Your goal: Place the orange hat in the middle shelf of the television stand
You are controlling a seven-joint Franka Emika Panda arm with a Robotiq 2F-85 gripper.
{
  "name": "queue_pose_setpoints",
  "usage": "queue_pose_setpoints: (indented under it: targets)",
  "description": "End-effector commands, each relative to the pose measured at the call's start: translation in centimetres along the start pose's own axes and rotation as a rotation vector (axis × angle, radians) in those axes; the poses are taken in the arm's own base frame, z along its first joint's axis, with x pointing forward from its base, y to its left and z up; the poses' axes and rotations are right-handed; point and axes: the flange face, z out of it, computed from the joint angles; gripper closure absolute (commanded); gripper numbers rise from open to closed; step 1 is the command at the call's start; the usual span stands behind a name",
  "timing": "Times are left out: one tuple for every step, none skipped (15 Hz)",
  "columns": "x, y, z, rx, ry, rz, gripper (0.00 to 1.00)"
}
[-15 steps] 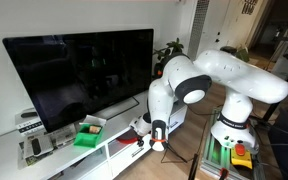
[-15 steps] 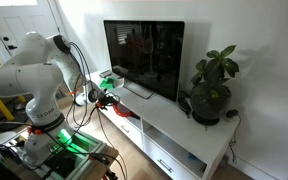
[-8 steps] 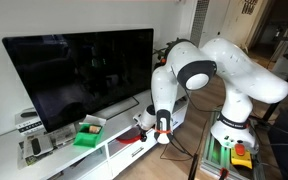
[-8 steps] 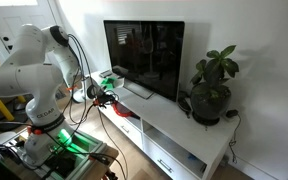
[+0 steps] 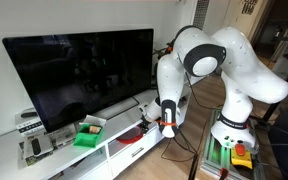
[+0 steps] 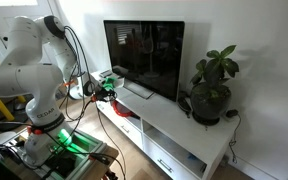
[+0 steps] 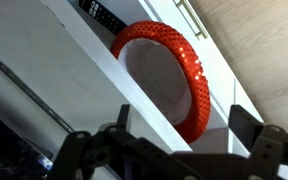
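Observation:
The orange hat (image 7: 174,70), a red-orange sequined rim around a pale inside, lies in an open shelf of the white television stand (image 7: 64,70). In an exterior view the hat (image 5: 129,140) shows as a red patch under the stand's top board (image 5: 44,160). My gripper (image 7: 184,128) is open and empty, with both dark fingers apart and the hat beyond them, not touched. It hangs in front of the stand in both exterior views (image 5: 167,128) (image 6: 88,91). Which shelf level holds the hat is not certain.
A large black television (image 5: 79,75) (image 6: 144,60) stands on the stand. A green box (image 5: 88,132) (image 6: 106,83) and a remote (image 7: 104,15) lie on top. A potted plant (image 6: 212,90) sits at the far end. Cables hang from the arm.
The arm has risen and drawn back from the stand over the last second. The gripper moved away from the shelf, and the hat stayed in the shelf.

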Motion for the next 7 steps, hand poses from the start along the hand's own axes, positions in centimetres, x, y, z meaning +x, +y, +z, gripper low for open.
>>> queue_pose_setpoints:
  targets:
    - [-0.4,1.0,-3.4,-0.046,0.021,0.059,0.00]
    - [-0.1,0.8,-1.2,-0.026,0.012,0.036,0.00]
    - [-0.1,0.9,-1.8,-0.034,0.015,0.046,0.00]
    - [-0.1,0.9,-2.1,-0.036,0.017,0.050,0.00]
    - [-0.2,0.9,-2.3,-0.036,0.017,0.050,0.00]
    - [-0.2,0.8,-2.4,-0.036,0.017,0.050,0.00]
    - [-0.2,0.8,-2.4,-0.037,0.017,0.050,0.00]
